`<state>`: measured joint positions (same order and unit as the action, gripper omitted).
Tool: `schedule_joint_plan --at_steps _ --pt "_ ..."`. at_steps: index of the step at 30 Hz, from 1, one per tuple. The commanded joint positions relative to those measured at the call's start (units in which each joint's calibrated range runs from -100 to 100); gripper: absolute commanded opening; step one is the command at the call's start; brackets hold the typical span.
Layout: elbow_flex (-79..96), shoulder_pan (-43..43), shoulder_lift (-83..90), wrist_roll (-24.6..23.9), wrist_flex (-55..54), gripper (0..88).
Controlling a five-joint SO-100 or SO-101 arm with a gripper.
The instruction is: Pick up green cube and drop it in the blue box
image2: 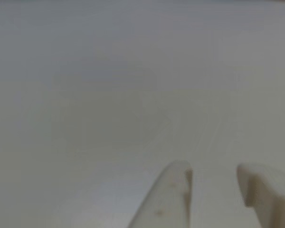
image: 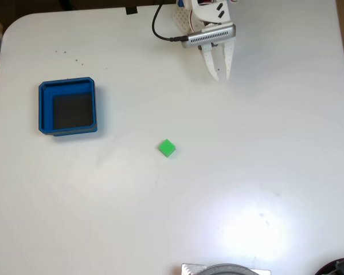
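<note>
Plainly, the green cube [image: 167,148] sits alone on the white table [image: 264,132], roughly in the middle of the fixed view and turned a little so its corners point up and down the picture. It looks small, solid and stiff, most likely light, with smooth plain faces that could slip if pinched at an edge; the safest hold is probably across two opposite flat faces, with the wrist turned to match the cube's skew. Well apart from it, toward the left edge of the same view, the blue box [image: 67,106] rests with its dark inner floor bare, so nothing has been dropped in yet. Near the top of the fixed view the gripper [image: 221,74] hangs over bare table, well away from the cube, its two pale fingers parted by a narrow gap and holding nothing. The fixed view gives the whole layout: cube, box, arm and the black cable [image: 158,28] by its base. The other view, close behind the fingertips [image2: 173,190], confirms the empty gap between them above blank table, and gives no bearing on the cube or the box.
</note>
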<state>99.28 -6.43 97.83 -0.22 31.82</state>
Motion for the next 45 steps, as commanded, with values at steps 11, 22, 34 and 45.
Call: schedule_joint_plan --at_steps 11,22,34,45 --pt "0.2 0.1 0.9 -0.1 -1.0 3.2" --pt "0.1 0.6 0.9 -0.1 -1.0 3.2" --pt "0.1 8.3 0.9 -0.1 -1.0 3.2" --pt "0.1 19.8 0.9 0.0 -1.0 3.2"
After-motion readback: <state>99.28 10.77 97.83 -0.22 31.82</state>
